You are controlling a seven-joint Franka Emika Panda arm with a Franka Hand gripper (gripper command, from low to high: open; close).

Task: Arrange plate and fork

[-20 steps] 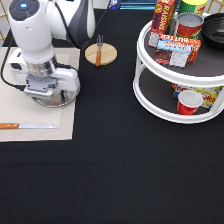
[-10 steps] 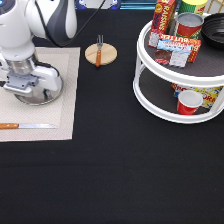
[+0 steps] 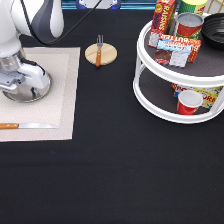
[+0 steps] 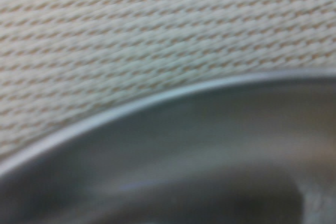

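Silver and round, the plate [image 3: 31, 91] is seen lying on the beige woven placemat [image 3: 60, 100], at about nine o'clock in the exterior view. The gripper [image 3: 17, 86] is lowered right onto the plate, and whether it is wide, narrow or clamped cannot be told. In the wrist view, the plate's rim [image 4: 135, 107] is shown curving against the mat's weave [image 4: 112, 45]. The fork [image 3: 99, 50] is found across a wooden disc [image 3: 101, 53] at roughly twelve o'clock, well apart from the plate. A knife [image 3: 25, 126] is laid on the mat below the plate.
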